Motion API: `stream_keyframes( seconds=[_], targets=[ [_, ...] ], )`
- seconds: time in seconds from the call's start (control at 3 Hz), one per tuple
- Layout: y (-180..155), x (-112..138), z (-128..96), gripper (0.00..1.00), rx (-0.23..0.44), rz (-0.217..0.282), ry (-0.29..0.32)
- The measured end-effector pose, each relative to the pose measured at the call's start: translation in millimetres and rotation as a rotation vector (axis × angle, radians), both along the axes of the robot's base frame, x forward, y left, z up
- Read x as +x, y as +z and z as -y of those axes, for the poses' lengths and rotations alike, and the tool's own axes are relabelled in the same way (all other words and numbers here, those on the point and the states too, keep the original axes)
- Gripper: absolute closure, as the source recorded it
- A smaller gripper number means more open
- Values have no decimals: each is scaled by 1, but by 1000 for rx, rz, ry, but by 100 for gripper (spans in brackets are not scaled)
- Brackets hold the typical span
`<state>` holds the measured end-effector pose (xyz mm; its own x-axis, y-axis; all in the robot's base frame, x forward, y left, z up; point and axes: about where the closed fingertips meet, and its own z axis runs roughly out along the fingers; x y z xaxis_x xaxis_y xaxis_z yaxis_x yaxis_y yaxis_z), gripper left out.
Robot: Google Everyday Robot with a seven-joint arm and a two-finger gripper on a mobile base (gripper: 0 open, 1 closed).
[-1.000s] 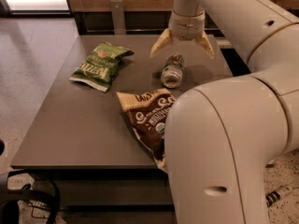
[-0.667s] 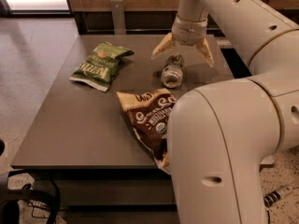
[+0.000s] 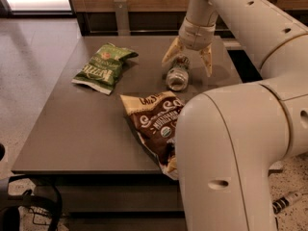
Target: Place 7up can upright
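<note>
The 7up can (image 3: pixel 177 74) lies on its side on the dark table (image 3: pixel 72 129), its shiny end facing the camera. My gripper (image 3: pixel 189 62) hangs open right over it. One tan fingertip (image 3: pixel 169 53) is to the can's upper left and the other (image 3: pixel 207 61) is to its right, so the fingers straddle the can's far end without closing on it. The arm's large white body fills the right of the view.
A green chip bag (image 3: pixel 103 67) lies at the table's left rear. A brown snack bag (image 3: pixel 154 124) lies in front of the can, partly hidden by my arm. A wooden wall and a metal post (image 3: pixel 121 16) stand behind the table.
My gripper has moved down, closer over the can. The can and the bags have not moved.
</note>
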<state>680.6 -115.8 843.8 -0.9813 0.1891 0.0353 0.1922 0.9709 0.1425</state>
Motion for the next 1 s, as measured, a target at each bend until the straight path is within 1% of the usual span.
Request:
stream_keyframes(
  seconds=[0.33,0.67,1.0],
  targets=[
    [-5,-2,-22,51,21,1,134],
    [-10,-2,-36,83,29,5,242],
    [-12,6,-39,100,34,31,227]
  ],
)
